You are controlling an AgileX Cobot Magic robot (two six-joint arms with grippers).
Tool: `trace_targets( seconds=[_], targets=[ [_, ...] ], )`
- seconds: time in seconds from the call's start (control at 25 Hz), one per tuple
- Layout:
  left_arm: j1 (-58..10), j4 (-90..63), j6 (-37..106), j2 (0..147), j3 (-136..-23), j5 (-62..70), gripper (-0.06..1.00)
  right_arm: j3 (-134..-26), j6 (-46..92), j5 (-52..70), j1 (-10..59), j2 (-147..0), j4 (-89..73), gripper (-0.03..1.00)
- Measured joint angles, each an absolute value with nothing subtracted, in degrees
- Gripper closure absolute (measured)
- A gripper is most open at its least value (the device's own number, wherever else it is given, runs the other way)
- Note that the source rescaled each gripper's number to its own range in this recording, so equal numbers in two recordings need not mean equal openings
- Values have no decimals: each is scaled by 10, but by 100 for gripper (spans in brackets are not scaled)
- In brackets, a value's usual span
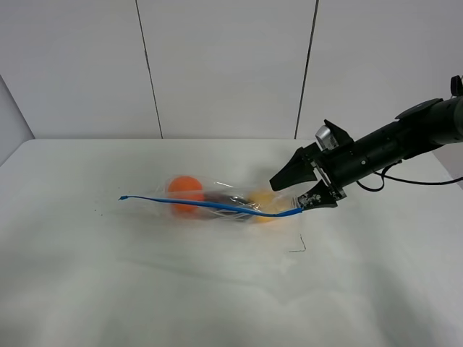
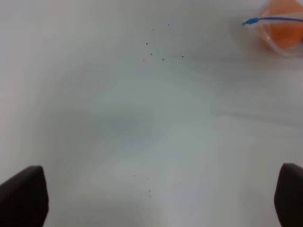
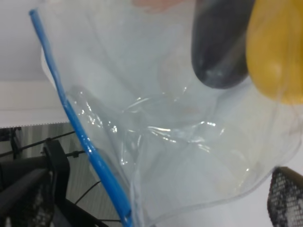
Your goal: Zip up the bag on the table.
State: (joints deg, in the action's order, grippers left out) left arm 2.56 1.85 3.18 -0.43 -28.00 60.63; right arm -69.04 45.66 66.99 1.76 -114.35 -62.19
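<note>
A clear, crinkly rectangular plastic zip bag [image 1: 224, 202] lies near the middle of the large white matte tabletop [image 1: 108, 289], a little toward its far edge. Its blue zipper strip [image 1: 210, 204] runs along the side facing the near edge, from a loose tip on the left to the bag's right end. Through the film show a round orange fruit [image 1: 185, 191], a yellow piece [image 1: 265, 202] and a dark purple one between them.

The right end effector [image 1: 304, 189] sits at the right end of the strip with its black fingers spread wide; the lower finger [image 1: 318, 196] is just beside the zipper's end, and the wrist view shows the strip and bag wall passing between the fingers [image 3: 28, 198] without being pinched. The left end effector [image 2: 161, 203] is also spread, hovering over bare tabletop well apart from the bag, whose left tip shows only at the edge of its view.

The zipper looks run out to its right end, so the step in hand appears to be the release after the pull. Whether the seal is closed along its whole length cannot be told. The next move calls for lifting the right arm clear without snagging the film.
</note>
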Motion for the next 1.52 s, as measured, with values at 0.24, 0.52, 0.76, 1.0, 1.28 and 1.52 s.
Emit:
trace_targets(
  seconds=[0.24,0.52,0.76,1.0,1.28,1.52],
  targets=[
    [26,18,32,-4,-280,606,-6,-715,366,631,18,-1141,-493,-3],
    [26,18,32,-4,-280,606,-6,-745,234,595,18,-1080,-329,-3],
    [26,18,32,-4,-280,606,-6,-746,131,587,18,-1047,-193,-3],
    [26,18,32,-4,-280,606,-6,-746,63,594,18,-1030,-61,-3],
    [26,20,32,-4,-280,606,-6,-746,0,592,18,-999,72,-3],
    [26,20,32,-4,-280,606,-6,-746,-22,574,18,-996,86,-3]
  ],
)
